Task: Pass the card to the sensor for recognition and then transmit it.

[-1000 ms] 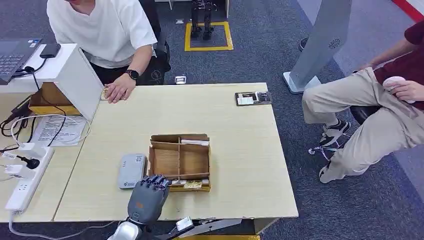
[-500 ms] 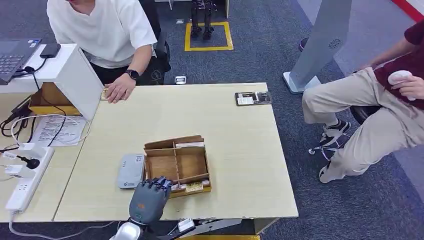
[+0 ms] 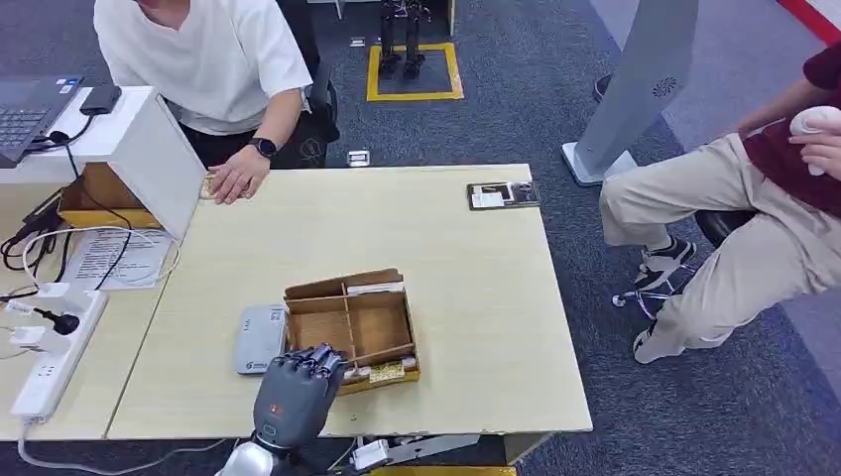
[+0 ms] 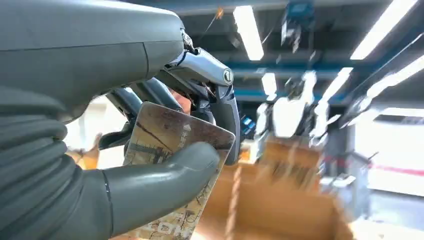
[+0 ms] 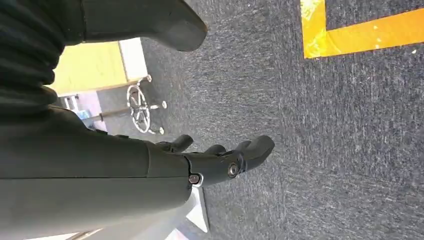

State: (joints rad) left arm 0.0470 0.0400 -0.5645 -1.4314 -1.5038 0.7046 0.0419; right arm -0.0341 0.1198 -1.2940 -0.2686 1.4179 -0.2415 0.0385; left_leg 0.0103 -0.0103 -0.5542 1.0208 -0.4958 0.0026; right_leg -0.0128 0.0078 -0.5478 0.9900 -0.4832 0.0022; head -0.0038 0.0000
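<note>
While the left hand [image 3: 294, 393] hangs over the near edge of the wooden box [image 3: 351, 328], its thumb and dark fingers [image 4: 220, 107] pinch the card [image 4: 172, 167] between them. The card stands up in that hold, above the box. The grey sensor [image 3: 260, 338] lies just beside the box on the pale surface [image 3: 476, 297]. The right hand [image 5: 165, 165] hangs over the carpet with its fingers spread, holding nothing. Since a second ago the box has turned a little and slid toward the sensor.
</note>
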